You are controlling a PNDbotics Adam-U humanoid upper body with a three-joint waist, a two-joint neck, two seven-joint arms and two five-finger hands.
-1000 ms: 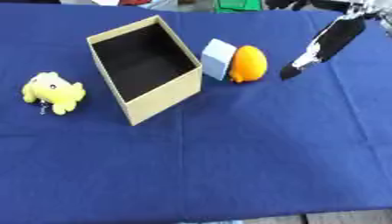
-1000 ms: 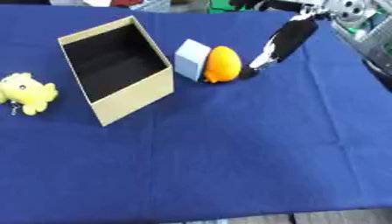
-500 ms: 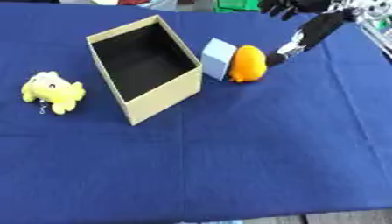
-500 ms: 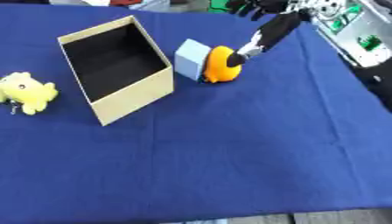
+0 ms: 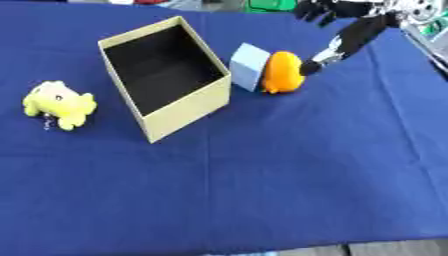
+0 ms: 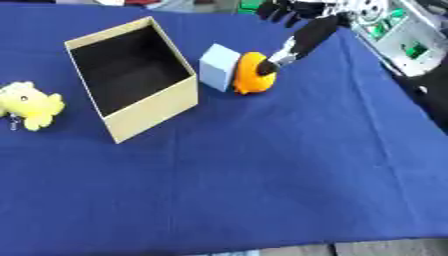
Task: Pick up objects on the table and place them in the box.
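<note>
Beside the box (image 5: 166,77), the right hand (image 5: 337,35), fingers straight, hovers above the orange toy (image 5: 282,72) against the pale blue block (image 5: 248,66).

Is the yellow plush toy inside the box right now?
No, the yellow plush toy lies on the blue tablecloth left of the box.

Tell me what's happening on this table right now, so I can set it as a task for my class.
A humanoid robot is clearing things off a blue table into an open cardboard box, which looks empty. Its right hand reaches in from the upper right, one straight finger hovering above an orange round object that sits against a pale blue block just right of the box. Nothing is gripped yet. A yellow plush toy lies untouched left of the box. The left hand is not in view.
</note>
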